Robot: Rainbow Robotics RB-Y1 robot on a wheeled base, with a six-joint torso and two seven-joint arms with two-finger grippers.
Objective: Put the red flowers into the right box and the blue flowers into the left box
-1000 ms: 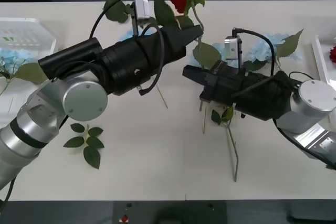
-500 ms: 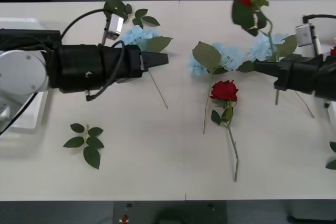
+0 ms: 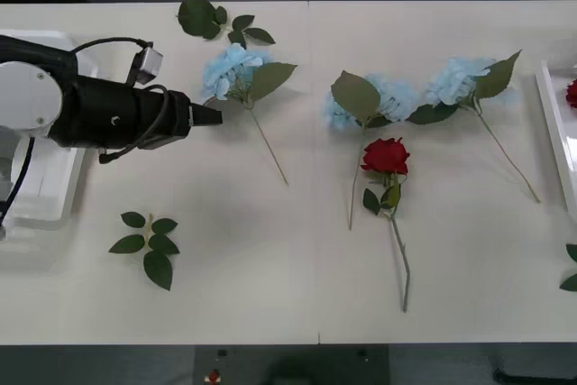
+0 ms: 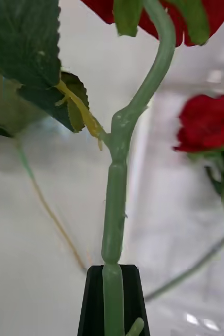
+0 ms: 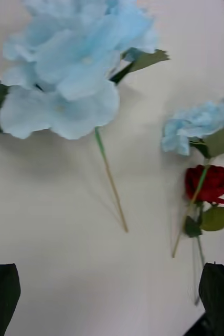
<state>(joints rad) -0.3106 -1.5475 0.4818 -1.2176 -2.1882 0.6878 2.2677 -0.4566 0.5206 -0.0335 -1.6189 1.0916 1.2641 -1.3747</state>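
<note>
The left gripper (image 5: 112,302) was held with jaws apart, just left of a blue flower (image 3: 233,69) lying on the table (image 3: 270,268). A red rose's stem (image 4: 114,220) was clamped in the right gripper (image 4: 113,299). Another red rose (image 3: 385,156) lay mid-table, beside two more blue clusters (image 3: 455,80).

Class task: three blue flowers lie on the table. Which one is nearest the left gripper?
The blue flower farthest to the robot's left, just beyond the open left gripper. The middle one and the right one lie farther across the table.
</note>
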